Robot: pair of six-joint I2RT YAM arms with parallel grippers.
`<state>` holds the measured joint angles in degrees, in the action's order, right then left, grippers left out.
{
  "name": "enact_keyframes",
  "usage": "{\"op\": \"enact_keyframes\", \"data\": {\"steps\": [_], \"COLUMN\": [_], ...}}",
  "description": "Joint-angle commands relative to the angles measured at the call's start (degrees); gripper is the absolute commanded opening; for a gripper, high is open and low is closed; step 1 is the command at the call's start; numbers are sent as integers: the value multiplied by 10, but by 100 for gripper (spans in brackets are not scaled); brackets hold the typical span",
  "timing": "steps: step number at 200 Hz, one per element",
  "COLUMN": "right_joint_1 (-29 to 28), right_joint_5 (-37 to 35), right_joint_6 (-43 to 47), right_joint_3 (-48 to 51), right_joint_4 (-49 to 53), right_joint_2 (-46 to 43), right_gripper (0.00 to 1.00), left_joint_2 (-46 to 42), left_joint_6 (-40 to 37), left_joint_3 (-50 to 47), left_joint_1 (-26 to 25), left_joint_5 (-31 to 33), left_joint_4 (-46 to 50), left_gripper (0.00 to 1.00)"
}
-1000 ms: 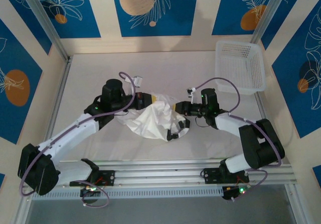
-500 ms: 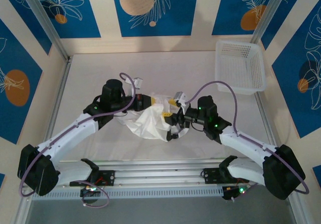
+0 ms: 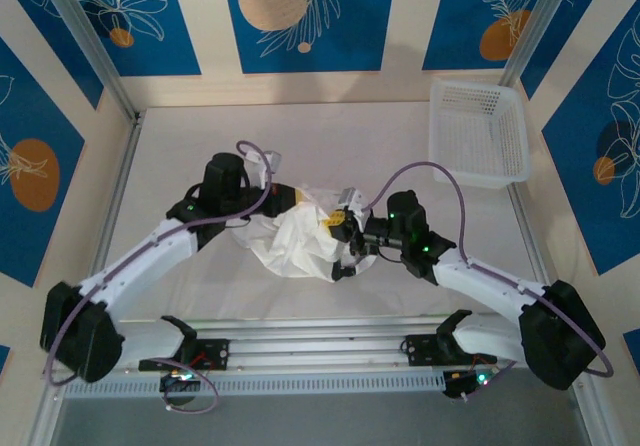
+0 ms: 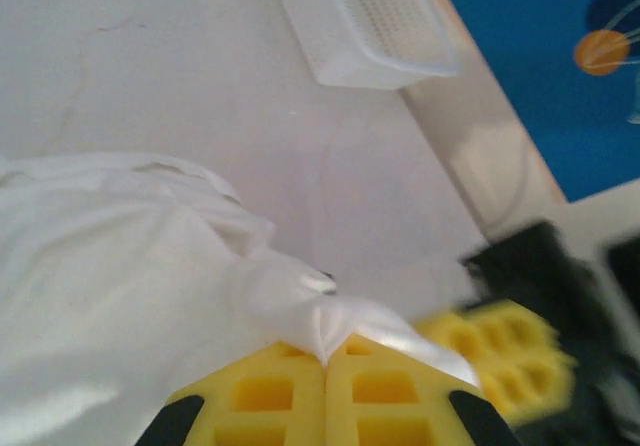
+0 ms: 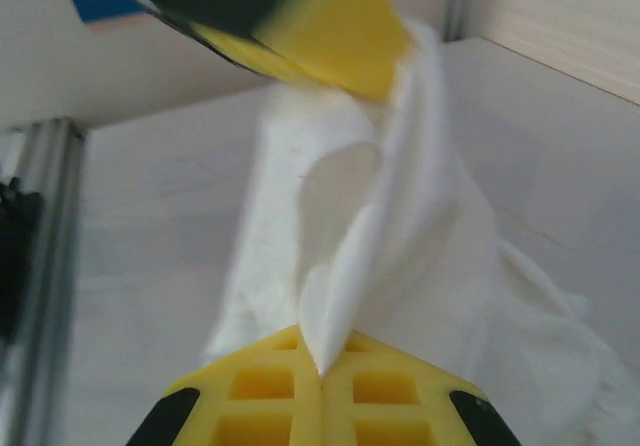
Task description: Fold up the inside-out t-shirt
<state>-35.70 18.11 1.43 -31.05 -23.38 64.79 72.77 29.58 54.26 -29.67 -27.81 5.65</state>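
Lying crumpled at the centre of the counter (image 3: 200, 136), the white t-shirt (image 3: 295, 241) is pinched from both sides. Wrist views show each grip close up: left pincer (image 4: 325, 354) pressed together on a fabric peak, right pincer (image 5: 320, 364) clamped on a fold. Overhead, a lattice basket (image 3: 480, 131) sits at two o'clock from the t-shirt.

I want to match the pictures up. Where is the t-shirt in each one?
Top: t-shirt bunched in the middle of the picture.
Left wrist: t-shirt at lower left, a fold pinched in the left gripper.
Right wrist: t-shirt down the middle, pinched in the right gripper.
Shared landmark: the yellow fingers gripping the cloth.
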Motion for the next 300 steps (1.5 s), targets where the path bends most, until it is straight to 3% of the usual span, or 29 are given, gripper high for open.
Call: {"op": "enact_keyframes", "data": {"steps": [1, 34, 54, 74, 89, 109, 153, 185, 191, 199, 207, 221, 260, 268, 282, 300], "right_joint_1": [6, 14, 20, 26, 29, 32, 27, 17, 16, 15, 15, 22, 71, 74, 74, 72], "right_joint_5": [97, 90, 91, 76, 76, 87, 89, 86, 76, 53, 21, -29, -108, -129, -149, -133], "right_joint_6": [-119, -153, -154, -155, -152, -147, -134, -131, -132, -135, -141, -149, -178, -172, -168, -159], "right_joint_3": [-24, -7, -4, -2, -1, -5, -32, -35, -34, -31, -24, -9, 93, 112, 125, 131], "right_joint_4": [-73, -115, -116, -117, -120, -121, -84, -81, -79, -78, -77, -78, -122, -117, -82, -63], "right_joint_2": [-17, -13, -4, 3, 9, 15, 28, 25, 24, 21, 19, 16, 41, 51, 54, 19], "right_gripper": [0, 0, 0, 0, 0, 0, 0, 0, 0, 0, 0, 0, 3, 9, 30, 41], "left_joint_2": [55, 41, -25, -108, -164, -188, -69, 39, 55, 74, 85, 86, -26, -51, -82, -90], "left_joint_6": [-54, -53, -58, -65, -83, -80, -49, 11, 24, 42, 60, 87, 48, 33, 14, 2], "left_joint_3": [18, -4, -44, -85, -110, -134, -113, -97, -95, -94, -95, -97, -71, -64, -57, -58], "left_joint_1": [15, 18, 18, 15, 0, -13, -11, -4, -4, -2, 0, 5, 13, 13, 13, 13], "left_joint_5": [-1, -8, 14, 60, 133, 189, 124, 13, -1, -17, -32, -51, -6, 10, 23, 10], "left_joint_4": [-37, -59, -42, 2, 51, 93, 53, -79, -104, -131, -159, -189, -72, -43, -6, 12], "left_gripper": [11, 52, 64, 68, 71, 73, 73, 75, 73, 60, 42, 0, 0, 0, 0, 0]}}
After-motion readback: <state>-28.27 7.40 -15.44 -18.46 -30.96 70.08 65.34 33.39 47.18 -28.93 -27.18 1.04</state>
